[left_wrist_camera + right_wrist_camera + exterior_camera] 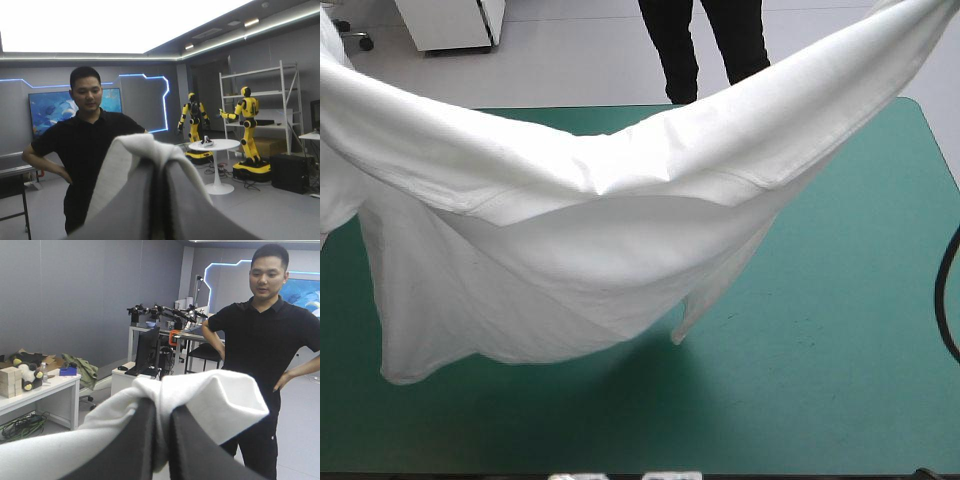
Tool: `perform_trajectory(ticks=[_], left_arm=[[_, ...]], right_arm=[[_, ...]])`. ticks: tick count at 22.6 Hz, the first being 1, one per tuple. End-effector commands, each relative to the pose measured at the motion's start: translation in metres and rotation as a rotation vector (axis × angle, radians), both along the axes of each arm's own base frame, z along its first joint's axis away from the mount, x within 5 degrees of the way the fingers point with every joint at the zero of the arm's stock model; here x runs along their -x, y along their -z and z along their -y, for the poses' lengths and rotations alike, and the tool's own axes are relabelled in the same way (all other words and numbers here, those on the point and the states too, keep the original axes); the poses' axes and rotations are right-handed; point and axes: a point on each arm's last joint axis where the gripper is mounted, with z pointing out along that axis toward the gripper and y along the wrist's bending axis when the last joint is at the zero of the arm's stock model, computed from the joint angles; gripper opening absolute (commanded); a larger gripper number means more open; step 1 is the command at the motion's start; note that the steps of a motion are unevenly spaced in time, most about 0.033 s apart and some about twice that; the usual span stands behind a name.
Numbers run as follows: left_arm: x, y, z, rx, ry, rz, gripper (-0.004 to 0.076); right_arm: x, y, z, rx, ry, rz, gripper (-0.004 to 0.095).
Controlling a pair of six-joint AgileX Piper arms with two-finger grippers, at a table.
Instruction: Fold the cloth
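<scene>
- T-shirt (pixel 600 230): white, lifted and strung between the two arms. It sags in the middle, and its lower edge and a sleeve hang over the teal-green cover. My guess is it's held up and wide so the wrinkles drop out before any fold.
- Surface (pixel 840 330): lies under the hanging cloth, where the shirt could be laid flat.
- Left fingers (pixel 142 215): black, pressed together on a bunched end of the shirt.
- Right fingers (pixel 135 445): pinched on the opposite end, with cloth flopped over their tips.
</scene>
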Motion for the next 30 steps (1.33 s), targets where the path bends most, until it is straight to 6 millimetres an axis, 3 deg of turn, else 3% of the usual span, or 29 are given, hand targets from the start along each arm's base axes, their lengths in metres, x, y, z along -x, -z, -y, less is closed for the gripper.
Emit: perform_trajectory(ticks=[1,4,8,11,15,18,21,22,25,30], left_arm=[[0.003,-0.005,-0.001,0.033,0.005,0.05,-0.0009],[-0.012,-0.002,0.0,0.019,-0.022,0.007,-0.0009],[-0.089,0.025,0.014,-0.057,-0.061,-0.254,-0.0009],[-0.137,0.05,0.018,-0.109,-0.132,-0.399,-0.0009],[-0.202,0.096,0.024,-0.198,-0.212,-0.604,-0.0009],[-0.262,0.149,0.032,-0.267,-0.257,-0.771,-0.0009],[-0.299,0.183,0.04,-0.29,-0.257,-0.846,-0.0009],[-0.316,0.197,0.043,-0.302,-0.256,-0.88,-0.0009],[-0.348,0.228,0.05,-0.324,-0.254,-0.946,-0.0009],[-0.395,0.281,0.058,-0.366,-0.276,-1.015,-0.0009]], right_arm=[[0.008,-0.008,0.005,-0.041,0.007,0.082,-0.0017],[-0.005,-0.003,0.001,-0.043,0.027,0.019,-0.0017],[-0.074,0.036,-0.023,0.069,0.131,-0.276,-0.0017],[-0.116,0.061,-0.037,0.12,0.206,-0.384,-0.0017],[-0.168,0.101,-0.055,0.184,0.293,-0.517,-0.0017],[-0.217,0.138,-0.08,0.246,0.283,-0.567,-0.0017],[-0.252,0.167,-0.096,0.291,0.285,-0.628,-0.0017],[-0.271,0.185,-0.099,0.29,0.296,-0.685,-0.0017],[-0.318,0.231,-0.088,0.203,0.266,-0.87,-0.0017],[-0.359,0.277,-0.062,0.186,0.321,-0.996,-0.0017]])
